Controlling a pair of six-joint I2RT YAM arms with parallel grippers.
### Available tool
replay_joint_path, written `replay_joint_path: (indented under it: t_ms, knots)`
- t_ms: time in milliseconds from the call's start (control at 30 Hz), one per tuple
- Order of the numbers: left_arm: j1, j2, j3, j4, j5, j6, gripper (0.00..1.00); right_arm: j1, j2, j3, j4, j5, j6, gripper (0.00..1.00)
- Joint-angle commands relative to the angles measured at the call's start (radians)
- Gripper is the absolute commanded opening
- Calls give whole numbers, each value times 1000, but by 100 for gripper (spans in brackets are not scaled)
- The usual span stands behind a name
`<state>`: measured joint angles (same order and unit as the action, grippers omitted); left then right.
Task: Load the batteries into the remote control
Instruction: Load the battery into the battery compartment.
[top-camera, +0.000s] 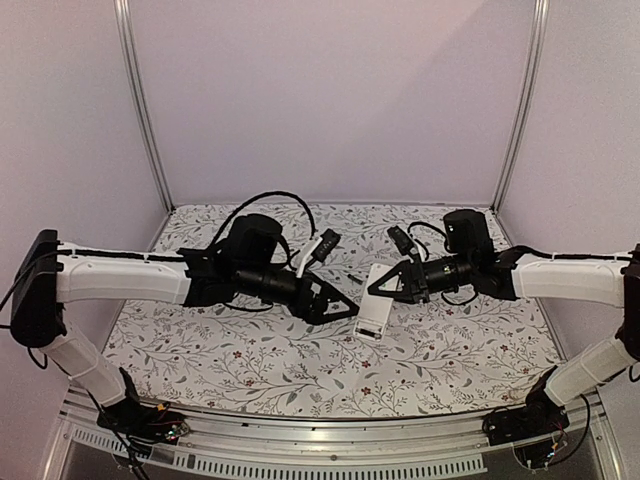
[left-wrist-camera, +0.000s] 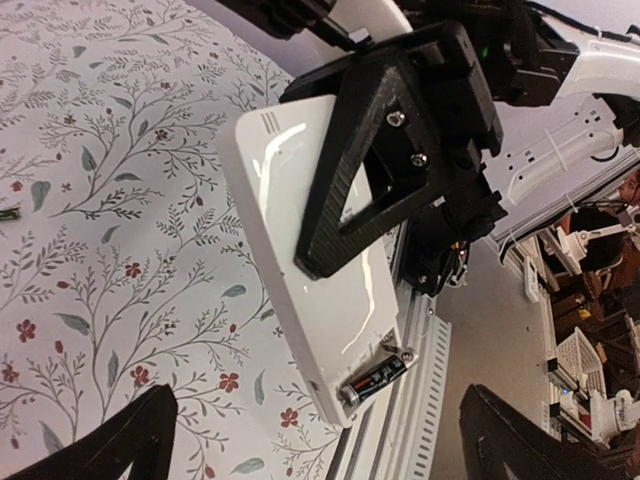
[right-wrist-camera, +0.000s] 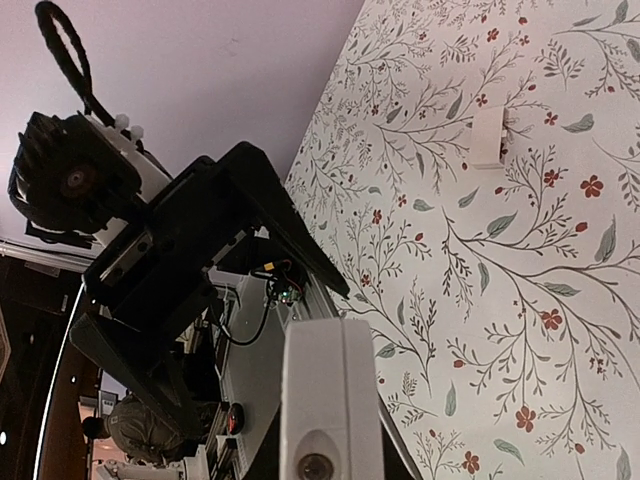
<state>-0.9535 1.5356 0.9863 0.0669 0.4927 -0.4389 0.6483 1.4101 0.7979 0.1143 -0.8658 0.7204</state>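
Pale walls (top-camera: 330, 100) stand around a flowered surface (top-camera: 250, 370). Above its middle the right end effector (top-camera: 380, 288) is closed on the white remote control (top-camera: 373, 310) and holds it tilted in the air. The left end effector (top-camera: 340, 308) is just beside it, fingers (left-wrist-camera: 140, 440) spread wide apart, holding nothing. A small white cover plate (right-wrist-camera: 487, 135) lies flat on the surface. One battery (left-wrist-camera: 375, 378) sits in the open slot at the end of the remote control. A tiny dark stick (left-wrist-camera: 8, 212) lies on the surface, too small to tell what it is.
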Motion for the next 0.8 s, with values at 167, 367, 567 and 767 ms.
replay_joint_path:
  t_ms: [167,367,567,767]
  knots:
    - [-52,106,26,94,68,-129,90,-3,24,44,25,23,16,0]
    - [-90,128,56,65,51,-112,89,-5,31,40,24,35,27,0]
    - [-111,147,92,30,37,-89,85,-5,37,34,24,51,35,0]
    - [-118,170,116,6,27,-77,84,-7,37,28,23,61,41,0]
